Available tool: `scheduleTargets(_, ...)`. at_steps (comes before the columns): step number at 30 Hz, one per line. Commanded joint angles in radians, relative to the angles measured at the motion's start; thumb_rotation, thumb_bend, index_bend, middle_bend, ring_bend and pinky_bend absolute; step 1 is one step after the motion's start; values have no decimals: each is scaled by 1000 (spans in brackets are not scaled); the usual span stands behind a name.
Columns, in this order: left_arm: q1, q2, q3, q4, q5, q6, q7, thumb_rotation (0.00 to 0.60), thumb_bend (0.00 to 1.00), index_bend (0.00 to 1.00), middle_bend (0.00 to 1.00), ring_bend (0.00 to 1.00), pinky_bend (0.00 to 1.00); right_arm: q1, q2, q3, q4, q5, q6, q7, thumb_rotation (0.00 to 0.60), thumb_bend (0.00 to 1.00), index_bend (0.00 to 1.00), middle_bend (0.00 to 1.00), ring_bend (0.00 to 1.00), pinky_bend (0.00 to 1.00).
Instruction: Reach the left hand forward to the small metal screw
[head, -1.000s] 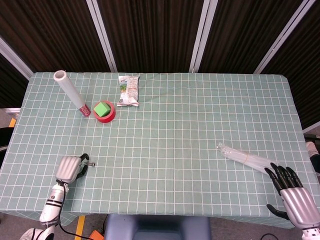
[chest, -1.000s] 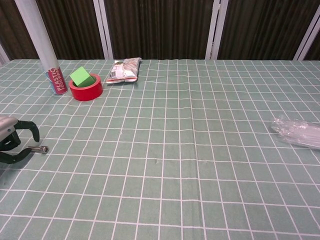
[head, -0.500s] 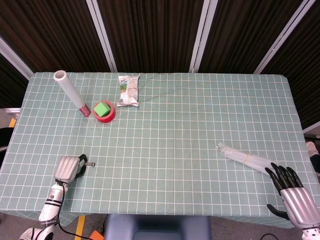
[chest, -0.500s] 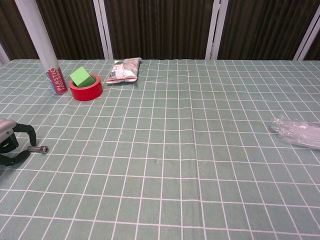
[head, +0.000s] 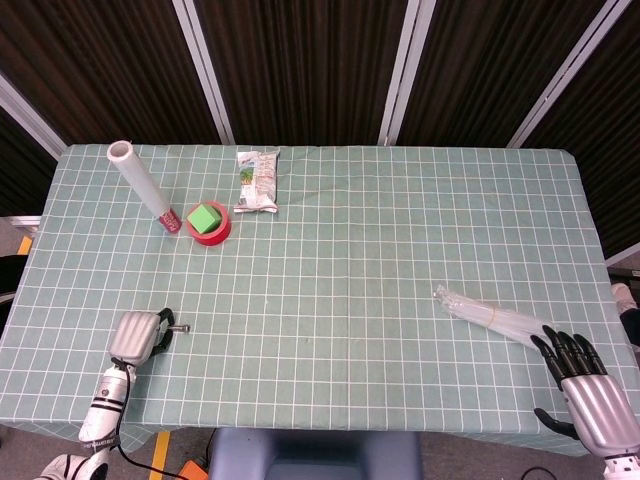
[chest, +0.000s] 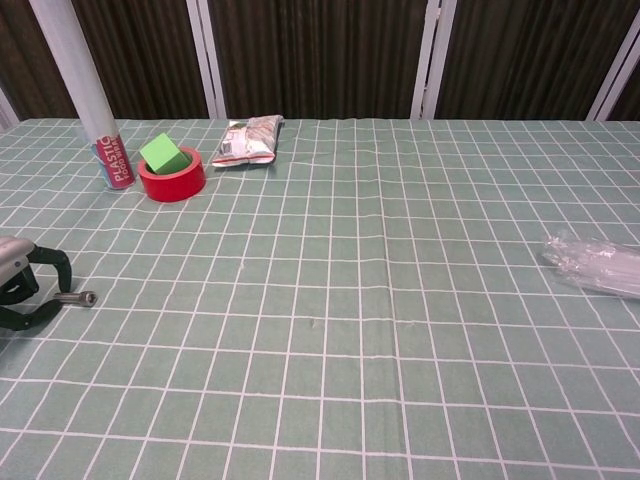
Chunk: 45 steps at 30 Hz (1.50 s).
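The small metal screw (head: 181, 327) (chest: 76, 298) lies on the green checked tablecloth near the front left. My left hand (head: 139, 335) (chest: 18, 287) sits just left of it, fingers curved around the screw's near end with a gap between them; the screw lies on the cloth, not lifted. My right hand (head: 590, 390) hovers at the table's front right corner, fingers spread, holding nothing; the chest view does not show it.
A white tube (head: 142, 183) stands at the back left beside a red tape roll (head: 212, 229) with a green block (head: 205, 217) in it. A snack packet (head: 257, 181) lies further back. A clear plastic bundle (head: 490, 314) lies near my right hand.
My left hand has drawn back slightly toward the front edge and to the left; the screw stays where it was. The right hand has not moved.
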Motion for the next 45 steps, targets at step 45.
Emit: scheduleTargets(45, -7, 95, 35, -277, 52, 79, 179, 600, 444, 384, 1000, 1000, 1000, -2, 18, -6, -13, 2, -4, 12, 600, 253, 0, 0, 0, 0)
